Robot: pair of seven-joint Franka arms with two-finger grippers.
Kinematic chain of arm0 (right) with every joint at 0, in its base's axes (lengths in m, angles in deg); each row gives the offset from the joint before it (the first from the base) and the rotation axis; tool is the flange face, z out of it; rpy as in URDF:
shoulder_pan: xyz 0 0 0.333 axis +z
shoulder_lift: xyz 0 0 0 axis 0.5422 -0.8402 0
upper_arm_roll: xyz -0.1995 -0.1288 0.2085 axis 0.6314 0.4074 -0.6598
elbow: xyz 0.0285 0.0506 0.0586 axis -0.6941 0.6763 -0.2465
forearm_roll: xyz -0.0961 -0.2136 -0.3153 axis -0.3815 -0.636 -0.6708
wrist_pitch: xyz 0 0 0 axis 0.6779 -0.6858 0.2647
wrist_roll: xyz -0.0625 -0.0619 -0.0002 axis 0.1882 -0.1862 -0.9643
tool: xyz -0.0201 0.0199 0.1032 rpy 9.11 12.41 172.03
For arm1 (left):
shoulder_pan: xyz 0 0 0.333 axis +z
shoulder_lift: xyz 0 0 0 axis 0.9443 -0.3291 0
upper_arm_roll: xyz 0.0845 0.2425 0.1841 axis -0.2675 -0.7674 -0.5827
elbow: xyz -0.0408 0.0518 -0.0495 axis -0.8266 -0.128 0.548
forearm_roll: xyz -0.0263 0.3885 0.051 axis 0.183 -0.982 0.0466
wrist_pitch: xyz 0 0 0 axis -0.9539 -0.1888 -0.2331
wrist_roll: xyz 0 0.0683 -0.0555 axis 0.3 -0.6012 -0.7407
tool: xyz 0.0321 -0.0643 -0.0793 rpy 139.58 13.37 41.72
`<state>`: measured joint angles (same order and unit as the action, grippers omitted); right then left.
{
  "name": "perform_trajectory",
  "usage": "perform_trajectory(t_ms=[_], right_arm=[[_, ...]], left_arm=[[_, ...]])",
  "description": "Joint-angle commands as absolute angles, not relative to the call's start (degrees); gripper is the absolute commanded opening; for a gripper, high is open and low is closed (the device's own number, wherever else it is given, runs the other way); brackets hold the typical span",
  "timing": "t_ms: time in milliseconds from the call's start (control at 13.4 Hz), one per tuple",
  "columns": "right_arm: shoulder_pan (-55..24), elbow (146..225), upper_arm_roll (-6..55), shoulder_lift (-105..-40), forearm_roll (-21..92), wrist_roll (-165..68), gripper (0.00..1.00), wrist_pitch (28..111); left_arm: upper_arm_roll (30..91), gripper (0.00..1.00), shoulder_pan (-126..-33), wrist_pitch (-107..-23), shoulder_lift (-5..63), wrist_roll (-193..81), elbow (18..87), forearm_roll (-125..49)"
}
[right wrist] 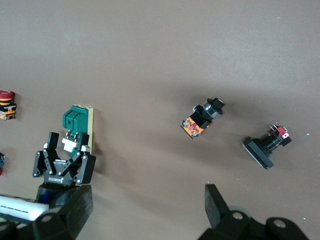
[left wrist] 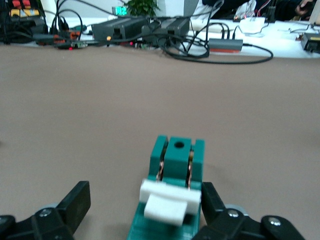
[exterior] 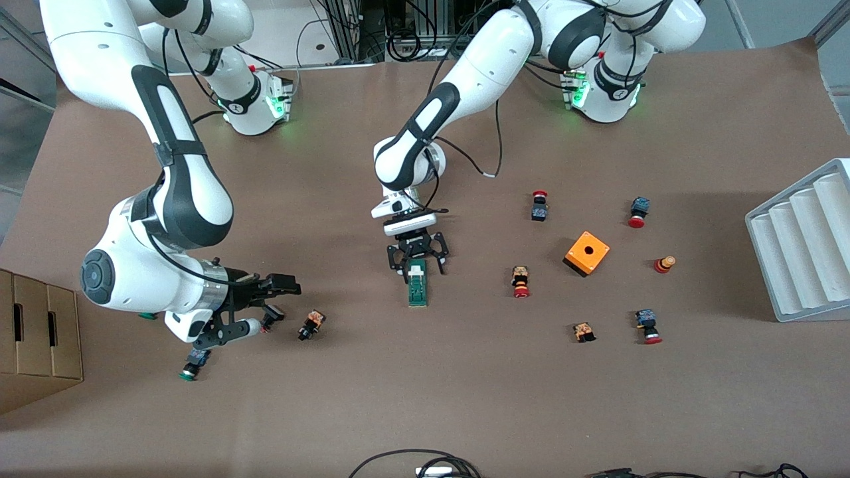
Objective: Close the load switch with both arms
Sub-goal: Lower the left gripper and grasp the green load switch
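The load switch (exterior: 417,287) is a narrow green block with a white lever (exterior: 417,270), lying on the brown table near its middle. My left gripper (exterior: 418,263) is low over the lever end, open, with a finger on each side of the lever. In the left wrist view the white lever (left wrist: 170,200) sits between the fingers (left wrist: 75,204), close to one finger and well apart from the other. My right gripper (exterior: 271,311) is open and empty, high over the table toward the right arm's end. The right wrist view shows the switch (right wrist: 76,120) and the left gripper (right wrist: 62,165).
Two small push buttons (exterior: 311,325) (exterior: 192,365) lie near my right gripper. An orange box with a hole (exterior: 586,252) and several push buttons lie toward the left arm's end. A white ribbed tray (exterior: 803,245) and a cardboard box (exterior: 36,338) stand at the table's ends.
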<state>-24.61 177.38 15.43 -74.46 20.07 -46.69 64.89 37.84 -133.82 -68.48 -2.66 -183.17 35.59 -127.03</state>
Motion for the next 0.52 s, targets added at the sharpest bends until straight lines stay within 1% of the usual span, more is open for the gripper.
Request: perform_trajectory(t_ms=[0,298,446], right_arm=[[-24.57,177.85,15.55,-74.11,21.88,-45.66,1.0,66.14],[-24.75,178.02,15.46,-74.2,21.97,-44.61,1.0,66.4],[-24.92,178.37,15.55,-74.2,21.97,-43.2,1.0,66.84]], left_arm=[[33.71,0.99,-136.87,-67.35,-3.47,-184.03,34.74,-127.28],[33.7,0.99,-139.15,-64.63,-4.7,-184.12,34.39,-127.01],[33.7,0.99,-140.13,-64.01,-6.19,-186.04,32.82,-127.1]])
